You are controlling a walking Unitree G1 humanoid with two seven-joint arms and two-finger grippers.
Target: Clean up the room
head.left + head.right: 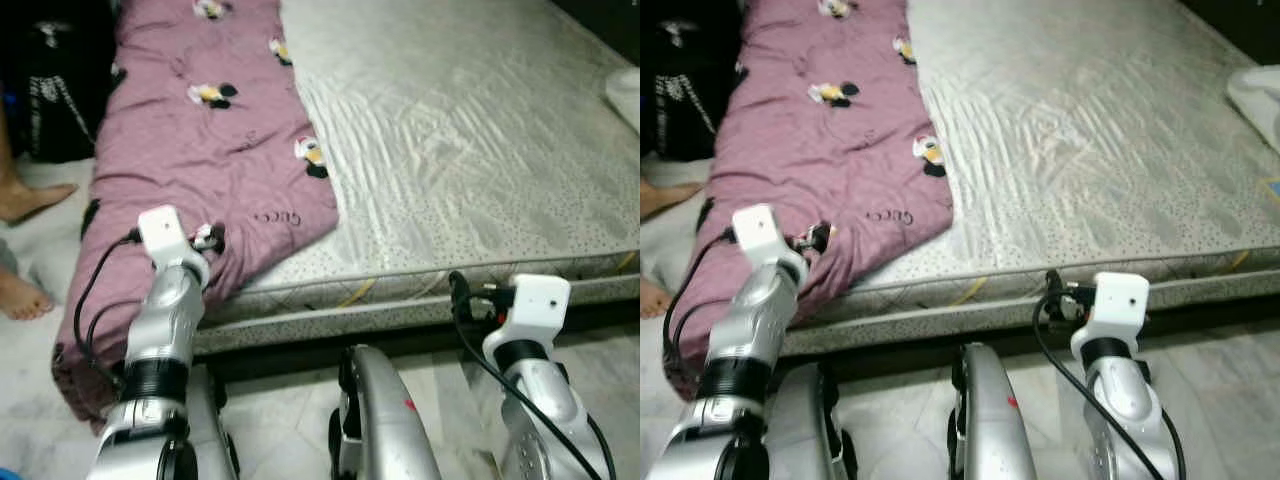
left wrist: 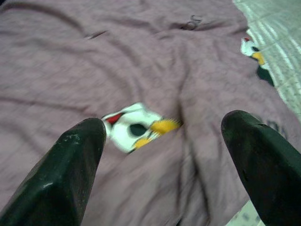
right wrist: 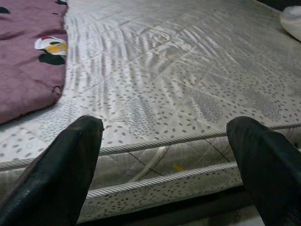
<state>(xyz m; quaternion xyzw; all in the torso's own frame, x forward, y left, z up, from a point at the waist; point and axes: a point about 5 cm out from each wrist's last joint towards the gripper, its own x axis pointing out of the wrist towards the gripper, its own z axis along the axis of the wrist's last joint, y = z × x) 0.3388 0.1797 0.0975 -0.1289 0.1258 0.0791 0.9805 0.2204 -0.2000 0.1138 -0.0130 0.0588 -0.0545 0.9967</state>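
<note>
Mauve cartoon-print blanket drapes off the grey dotted mattress at our left. Our left hand hovers released over it; our right hand gapes before the mattress edge.

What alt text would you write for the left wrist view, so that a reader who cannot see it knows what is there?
The left gripper, its two black fingers spread wide apart, hangs close over a rumpled mauve bedsheet. A white, yellow and black cartoon print lies on the cloth between the fingers, and a strip of the pale dotted mattress shows at one edge.
</note>
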